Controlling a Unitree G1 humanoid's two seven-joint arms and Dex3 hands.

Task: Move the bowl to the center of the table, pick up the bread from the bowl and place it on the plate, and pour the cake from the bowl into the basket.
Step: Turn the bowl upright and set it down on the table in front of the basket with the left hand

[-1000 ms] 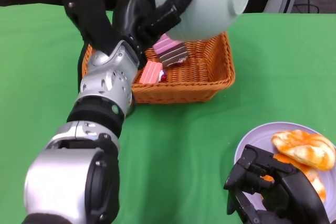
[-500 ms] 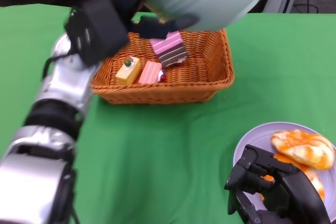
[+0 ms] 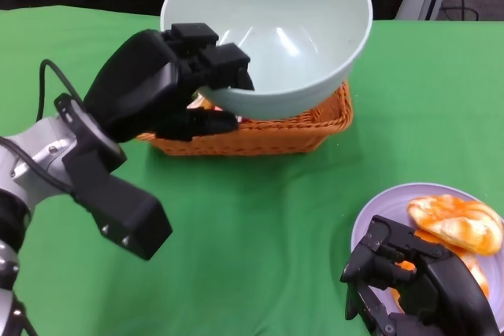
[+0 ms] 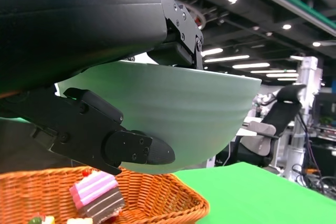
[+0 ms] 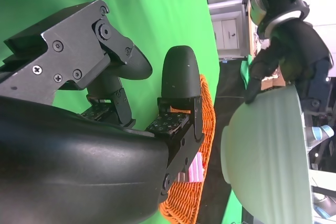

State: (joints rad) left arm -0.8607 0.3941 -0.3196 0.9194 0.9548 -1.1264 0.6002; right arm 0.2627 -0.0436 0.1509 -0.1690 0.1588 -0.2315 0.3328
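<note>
**Left robot hand: returning the emptied bowl**

Left robot hand (image 3: 169,88) grips the bowl (image 3: 276,33) by its rim, fingers inside, thumb against the outer wall. The bowl hangs above the basket (image 3: 311,127), mouth up, and looks empty. Judged step: pouring complete, set the bowl down.

1. Keep the rim grip firm; the wall is smooth and may slip.
2. Clear the basket edge before lowering.
3. Set it down on bare worktop (image 3: 260,218), apart from the plate (image 3: 378,206).

The bowl is pale green, glossy, deep and round. Cake (image 4: 97,195) lies in the basket: a pink and brown layered slice. Bread (image 3: 457,222) rests on the plate. Right robot hand (image 3: 413,285) is held above the plate's left part, fingers curled, holding nothing
</note>
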